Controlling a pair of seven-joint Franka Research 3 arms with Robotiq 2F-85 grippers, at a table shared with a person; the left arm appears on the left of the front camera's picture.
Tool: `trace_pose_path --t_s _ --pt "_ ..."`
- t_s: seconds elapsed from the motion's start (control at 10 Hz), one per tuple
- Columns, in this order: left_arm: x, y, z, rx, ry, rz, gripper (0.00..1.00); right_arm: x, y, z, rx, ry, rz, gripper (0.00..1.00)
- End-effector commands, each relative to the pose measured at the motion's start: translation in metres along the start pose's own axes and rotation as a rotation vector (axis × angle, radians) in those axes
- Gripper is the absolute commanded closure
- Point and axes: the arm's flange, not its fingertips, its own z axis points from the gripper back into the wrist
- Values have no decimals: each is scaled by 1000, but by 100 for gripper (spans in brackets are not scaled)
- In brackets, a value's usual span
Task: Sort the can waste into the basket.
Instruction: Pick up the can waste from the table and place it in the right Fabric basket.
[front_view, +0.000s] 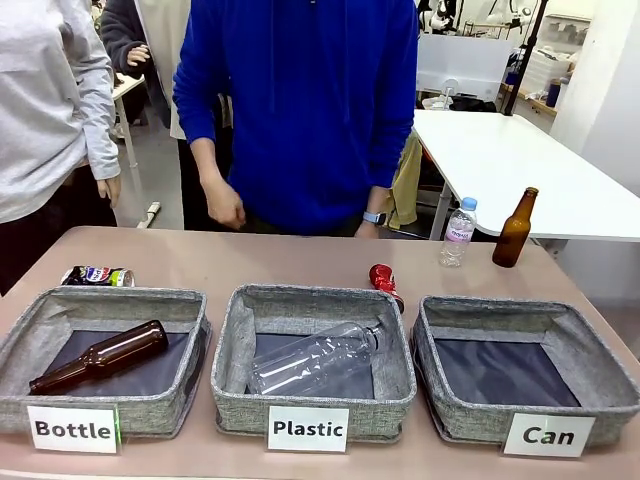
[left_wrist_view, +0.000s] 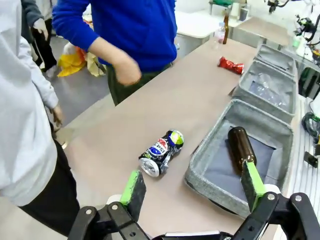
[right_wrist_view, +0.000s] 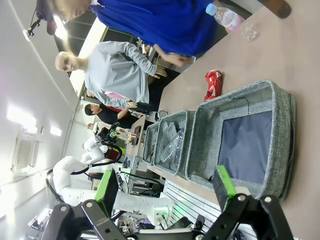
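Both end effectors are released, jaws wide, nothing between the pads. Left end effector (left_wrist_view: 192, 185) hangs above the near-left part of the counter (front_view: 300, 262); right end effector (right_wrist_view: 165, 186) hangs in front of the Can basket (front_view: 432, 335).

Front row, three grey baskets with white labels in bold black type:
- "Bottle" label (front_view: 72, 429): a brown bottle (front_view: 100, 356) lies inside.
- "Plastic" label (front_view: 308, 429): a clear bottle (front_view: 315, 360) lies inside.
- "Can" label (front_view: 548, 436): dark floor bare, nothing sorted yet.

Behind the baskets:
- The black can (front_view: 97, 276) lies on its side just past the Bottle basket's far-left corner. Red, white and blue print; lettering too small to read.
- The red can (front_view: 385, 283) lies by the Plastic basket's far-right corner, close to the Can basket.

Suggested handling, my judgement:
- Take the red can with the right arm; the haul is short.
- Take the black can with the left arm.
- Turn the wrist so the pads close across each can's crushed waist, not its ends.
- Lift above the fabric walls before you cross the other baskets.

Farther back stand a small water bottle (front_view: 458, 233), its label unreadable, and a brown glass bottle (front_view: 515, 228); leave both. A person in a blue top (front_view: 300, 100) stands at the far edge with hands near the counter, so mind your reach.
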Motion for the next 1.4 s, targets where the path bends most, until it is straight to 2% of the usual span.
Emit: trace_pose_path --t_s 0.0,0.2,0.3,0.4,0.5,0.7,0.9,1.3 --pt "6 -6 -15 46 51 38 0 3 1 1 19 -17 27 0" --pt "31 -6 -60 74 209 -80 0 3 1 1 19 -17 27 0" --pt "39 -1 -90 -23 304 -336 0 3 1 1 19 -17 27 0" --pt "49 7 -122 58 413 -398 0 3 1 1 19 -17 27 0" --pt "59 9 -155 29 511 -485 0 3 1 1 19 -17 27 0" --pt "82 11 -210 50 626 -673 0 3 1 1 19 -17 27 0" --pt "92 10 -252 -106 709 -755 0 3 1 1 19 -17 27 0" --pt "75 12 -314 -261 837 -817 0 3 1 1 19 -17 27 0"
